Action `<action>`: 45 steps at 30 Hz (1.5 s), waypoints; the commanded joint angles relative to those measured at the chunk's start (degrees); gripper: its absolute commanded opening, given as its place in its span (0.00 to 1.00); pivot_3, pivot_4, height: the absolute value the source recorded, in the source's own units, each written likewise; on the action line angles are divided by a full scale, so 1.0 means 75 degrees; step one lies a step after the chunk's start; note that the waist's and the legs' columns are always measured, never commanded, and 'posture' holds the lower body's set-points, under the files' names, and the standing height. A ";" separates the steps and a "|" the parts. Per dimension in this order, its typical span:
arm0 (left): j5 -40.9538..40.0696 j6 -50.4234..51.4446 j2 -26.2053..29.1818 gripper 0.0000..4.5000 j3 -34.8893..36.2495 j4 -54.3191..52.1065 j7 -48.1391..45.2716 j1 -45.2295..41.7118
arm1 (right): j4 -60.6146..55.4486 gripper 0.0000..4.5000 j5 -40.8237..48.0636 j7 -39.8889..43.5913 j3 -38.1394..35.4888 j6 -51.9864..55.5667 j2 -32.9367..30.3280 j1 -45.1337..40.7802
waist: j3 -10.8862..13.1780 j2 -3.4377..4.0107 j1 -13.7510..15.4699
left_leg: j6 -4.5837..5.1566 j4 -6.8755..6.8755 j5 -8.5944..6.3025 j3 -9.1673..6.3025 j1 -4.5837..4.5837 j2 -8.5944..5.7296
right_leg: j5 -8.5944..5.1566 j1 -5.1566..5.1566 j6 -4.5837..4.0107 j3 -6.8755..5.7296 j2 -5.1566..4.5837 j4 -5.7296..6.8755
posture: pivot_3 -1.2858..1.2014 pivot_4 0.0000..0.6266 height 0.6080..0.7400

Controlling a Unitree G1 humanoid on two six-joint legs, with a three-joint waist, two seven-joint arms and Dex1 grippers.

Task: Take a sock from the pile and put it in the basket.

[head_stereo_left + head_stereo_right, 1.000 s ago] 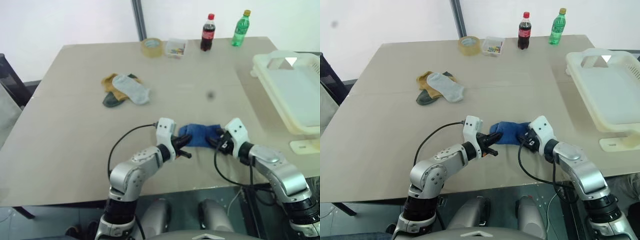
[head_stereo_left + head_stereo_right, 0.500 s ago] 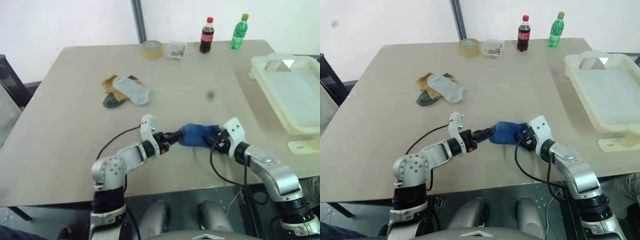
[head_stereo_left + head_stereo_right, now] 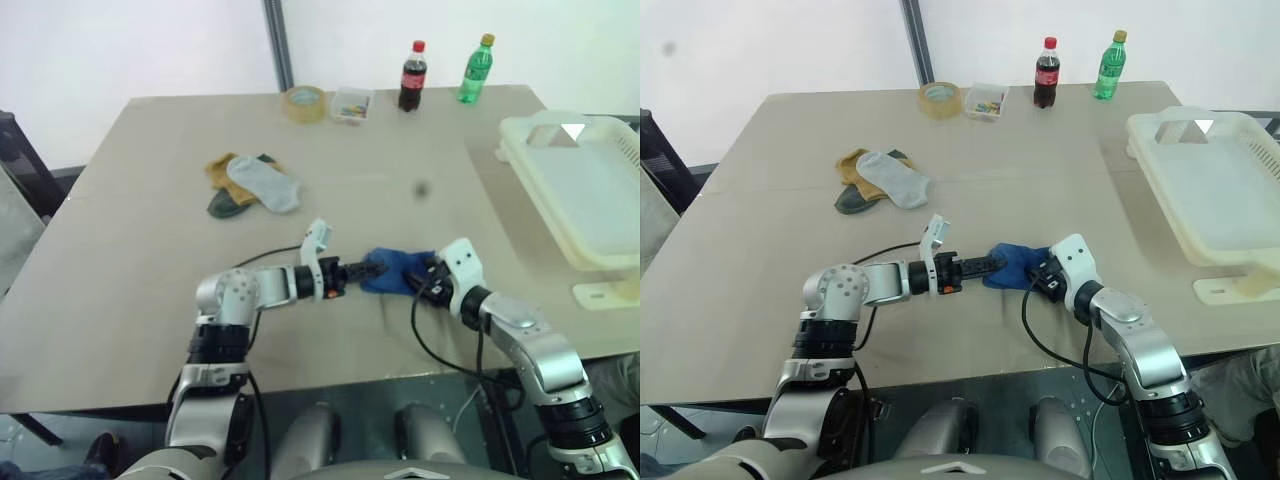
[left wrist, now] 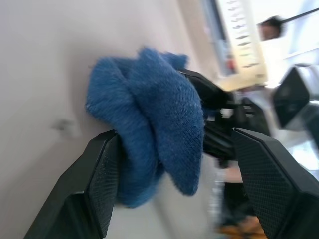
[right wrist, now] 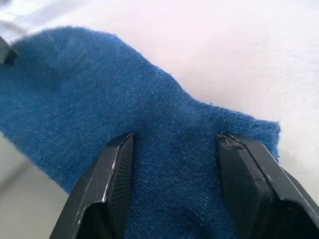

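A bunched blue sock (image 3: pixel 395 270) lies near the table's front edge, between my two grippers. My left gripper (image 4: pixel 174 137) is open, its fingers standing wide on either side of the sock's left end. My right gripper (image 5: pixel 174 137) is part open on the sock's right end, the fabric filling the gap between its fingers. The pile (image 3: pixel 245 183) of mustard, grey and dark green socks lies at the far left of the table. The cream-white basket (image 3: pixel 540 185) stands at the table's right edge, away from both grippers.
At the far edge stand a roll of tape (image 3: pixel 304 101), a small clear box (image 3: pixel 352 101), a cola bottle (image 3: pixel 412 75) and a green bottle (image 3: pixel 474 68). A small white piece (image 3: pixel 600 293) lies below the basket.
My left gripper has opened and rolled, so its fingers now straddle the sock's left end. The right gripper has kept its place on the sock.
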 commanded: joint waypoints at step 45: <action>-0.0452 0.1070 -0.0846 0.81 0.1093 0.0369 0.1356 -0.0591 | 0.0119 0.60 -0.0468 -0.0066 0.0210 0.0134 -0.0002 0.0256 | 0.0005 -0.0016 0.0029 | -0.0058 -0.0105 0.0032 -0.0015 -0.0013 -0.0003 | 0.0000 -0.0045 -0.0003 -0.0001 -0.0013 -0.0026 | 0.52 0.24 1.00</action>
